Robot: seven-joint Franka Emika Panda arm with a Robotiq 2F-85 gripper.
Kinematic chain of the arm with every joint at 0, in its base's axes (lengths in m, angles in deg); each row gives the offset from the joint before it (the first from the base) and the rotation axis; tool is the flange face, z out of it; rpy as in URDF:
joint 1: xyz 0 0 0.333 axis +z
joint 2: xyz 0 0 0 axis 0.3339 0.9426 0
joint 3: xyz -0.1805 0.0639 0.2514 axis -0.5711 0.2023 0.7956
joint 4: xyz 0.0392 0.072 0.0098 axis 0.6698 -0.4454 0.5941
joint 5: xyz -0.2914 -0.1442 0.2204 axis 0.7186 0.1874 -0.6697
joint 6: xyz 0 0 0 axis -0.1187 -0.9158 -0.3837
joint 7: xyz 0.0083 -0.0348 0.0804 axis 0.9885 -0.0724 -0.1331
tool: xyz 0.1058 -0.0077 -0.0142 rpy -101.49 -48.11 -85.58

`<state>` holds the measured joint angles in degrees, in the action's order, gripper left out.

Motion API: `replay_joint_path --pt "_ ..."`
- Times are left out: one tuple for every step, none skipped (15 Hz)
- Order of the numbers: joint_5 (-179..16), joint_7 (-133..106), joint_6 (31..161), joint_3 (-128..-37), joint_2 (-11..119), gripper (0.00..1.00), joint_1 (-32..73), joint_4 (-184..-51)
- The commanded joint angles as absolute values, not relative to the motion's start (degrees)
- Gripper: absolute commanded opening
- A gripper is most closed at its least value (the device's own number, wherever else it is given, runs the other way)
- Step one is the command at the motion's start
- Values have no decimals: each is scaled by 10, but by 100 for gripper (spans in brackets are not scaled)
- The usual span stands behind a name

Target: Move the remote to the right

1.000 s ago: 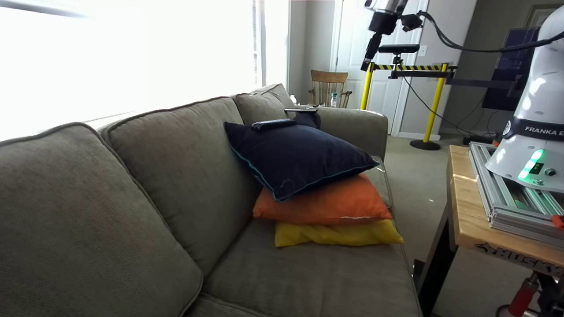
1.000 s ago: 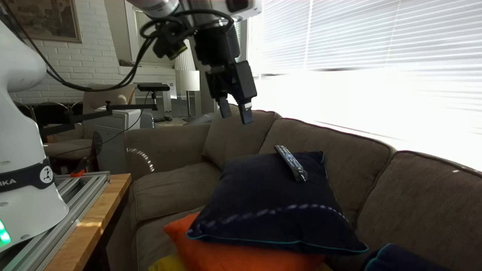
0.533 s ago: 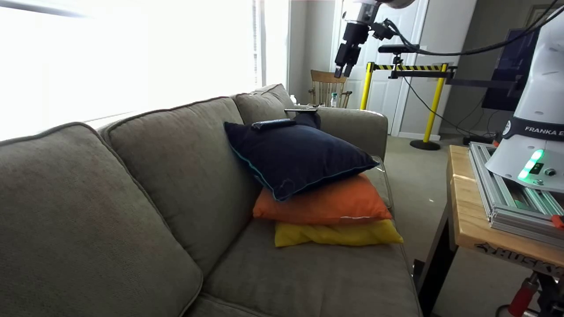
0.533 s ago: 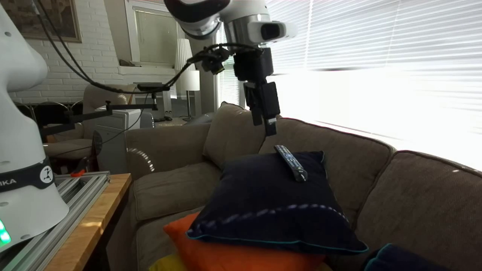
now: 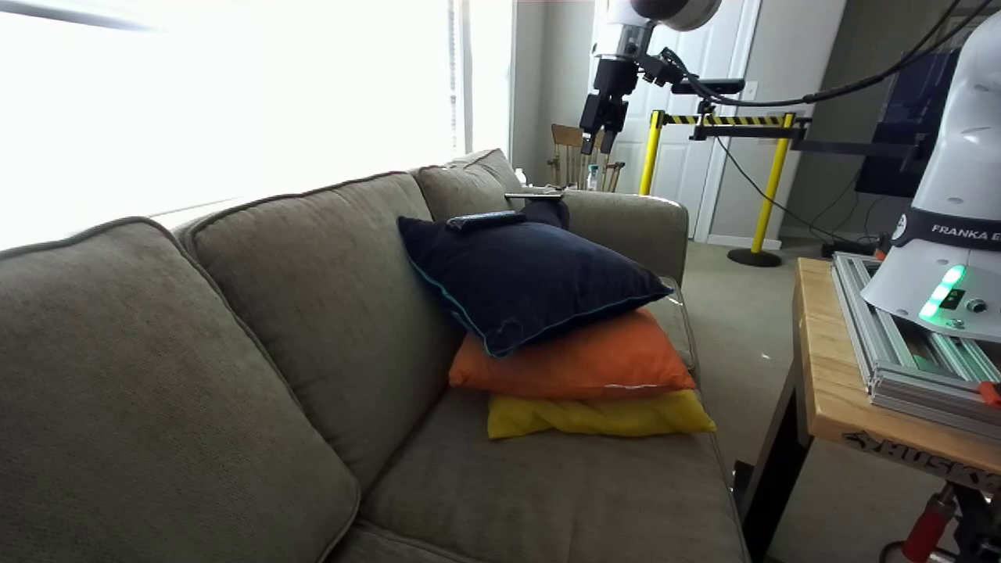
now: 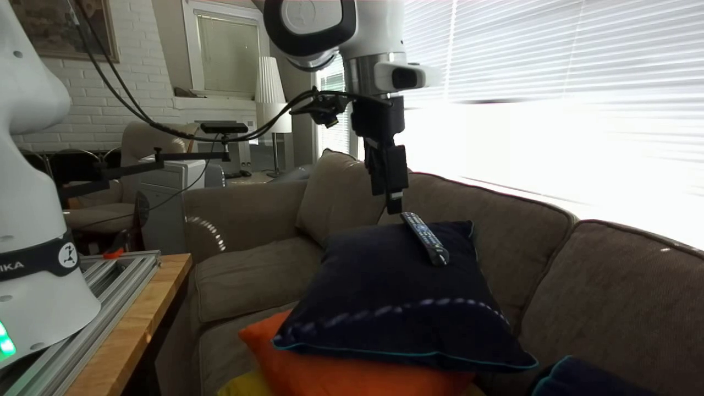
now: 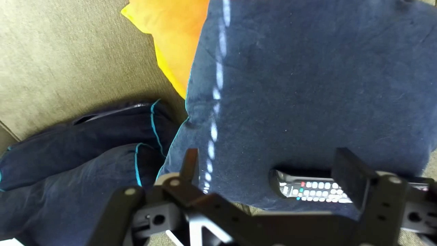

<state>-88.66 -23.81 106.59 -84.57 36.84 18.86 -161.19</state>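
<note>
My jaws hung spread while the remote [image 6: 426, 239] lay on the navy pillow [image 6: 379, 280]

I held my jaws well apart and pointing downward — higher than the remote and clear of it. It lay buttons up, near the pillow edge beside the back of the sofa [image 5: 508, 500]. In the wrist view one of my jaws covered part of the remote; the longer stretch that showed carried rows of pale buttons, a red one among them.

The navy pillow was tilted, its higher side toward the sofa back. Beneath it lay an orange pillow [image 5: 575, 363], and beneath that a yellow pillow [image 5: 602, 414] on the sofa. A broken line of bright spots [image 7: 219, 75] ran across the navy pillow. Beside it sat bunched dark blue cloth [image 7: 78, 191] with turquoise edging.

In both exterior views my base [image 6: 49, 308] stood on a metal frame [image 5: 931, 395] over a wooden surface [image 5: 829, 367] — in front of the sofa. Pale blinds [image 6: 550, 49] hung behind the sofa.
</note>
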Motion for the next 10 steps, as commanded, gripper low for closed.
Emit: replay_joint_path --pt "-886 -237 1065 -836 368 100 179 -1611" --pt "-903 -262 1066 -835 375 100 180 -1605" --pt "-935 -300 1075 -832 382 100 183 -1598" --pt "-974 -355 1091 -828 392 100 187 -1588" --pt "-985 -387 1107 -823 402 100 188 -1579" --pt "-1020 -435 1115 -817 414 100 190 -1565" --pt "-1031 -472 1123 -810 427 100 189 -1550" --pt "-1053 -514 1130 -801 441 100 187 -1538" --pt "-1069 -555 1132 -790 456 100 183 -1522" --pt "-1086 -594 1128 -778 471 100 178 -1506"
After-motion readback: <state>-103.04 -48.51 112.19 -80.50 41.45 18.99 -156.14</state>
